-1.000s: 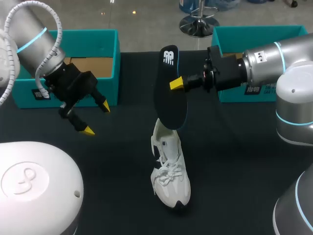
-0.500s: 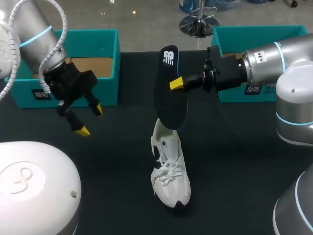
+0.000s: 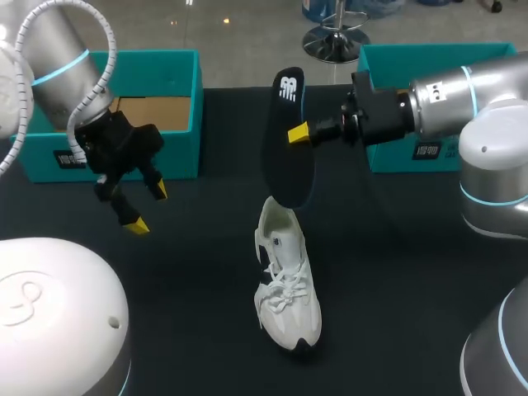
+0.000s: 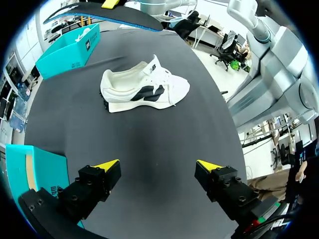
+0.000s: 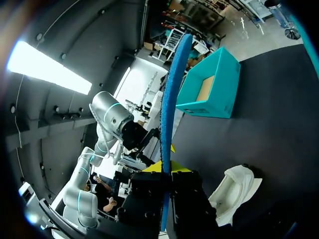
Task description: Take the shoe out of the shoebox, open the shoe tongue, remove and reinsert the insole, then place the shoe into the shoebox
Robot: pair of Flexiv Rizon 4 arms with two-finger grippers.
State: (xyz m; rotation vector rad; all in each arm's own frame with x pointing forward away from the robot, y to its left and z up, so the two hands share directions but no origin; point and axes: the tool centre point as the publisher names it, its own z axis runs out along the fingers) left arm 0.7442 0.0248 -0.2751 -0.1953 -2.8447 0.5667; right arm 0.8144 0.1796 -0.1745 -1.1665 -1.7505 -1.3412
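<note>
The shoe (image 3: 285, 285) is seen out of the boxes, standing on its sole on the table (image 3: 198, 272) near the middle, with the toe turned toward the robot and the heel away. It is white with a dark mark on the side, and its laces are loose.

The insole (image 3: 286, 140) is held upright above the heel of the shoe. It is clamped at its edge by the right gripper (image 3: 295, 134), whose fingers are pressed on it from both sides. In the right wrist view the insole (image 5: 172, 99) is seen edge-on, rising from between the fingers of the gripper (image 5: 164, 169), with the shoe (image 5: 234, 191) below and to one side. Whether the lower end of the insole touches the shoe cannot be told.

The left gripper (image 3: 147, 207) is held over the table in front of the left box (image 3: 157, 58), well apart from the shoe. Its fingers are spread wide and nothing is between them. In the left wrist view the gripper (image 4: 158, 165) is pointed toward the shoe (image 4: 144, 89), with bare table between.

The left box is set at the far left of the table, and brown card is seen inside it. The right box (image 3: 429, 54) is set at the far right, partly hidden by the right arm.
</note>
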